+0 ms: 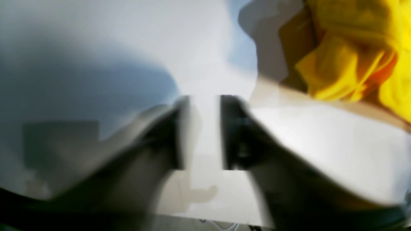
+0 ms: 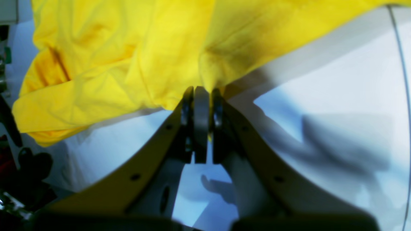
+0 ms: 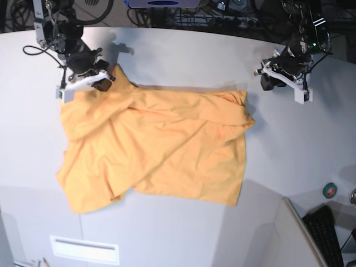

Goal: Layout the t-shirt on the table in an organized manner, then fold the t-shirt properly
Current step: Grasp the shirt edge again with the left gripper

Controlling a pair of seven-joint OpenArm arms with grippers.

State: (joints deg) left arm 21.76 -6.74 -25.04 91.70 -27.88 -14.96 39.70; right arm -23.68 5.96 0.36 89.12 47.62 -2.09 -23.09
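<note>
Mid-table (image 3: pixel 183 61), I saw t-shirt (image 3: pixel 161 153) spread wrinkled, hem toward 6 o'clock. At 10 o'clock, right gripper (image 2: pixel 201 93) pinched shirt's top edge. At 2 o'clock, left gripper (image 1: pixel 204 102) hung spread, empty, apart from cloth over bare tabletop.

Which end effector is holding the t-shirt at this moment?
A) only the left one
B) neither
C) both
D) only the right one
D: in the right wrist view the right end effector is shut on an edge of the t-shirt, while the left end effector stands open over the bare table.
</note>
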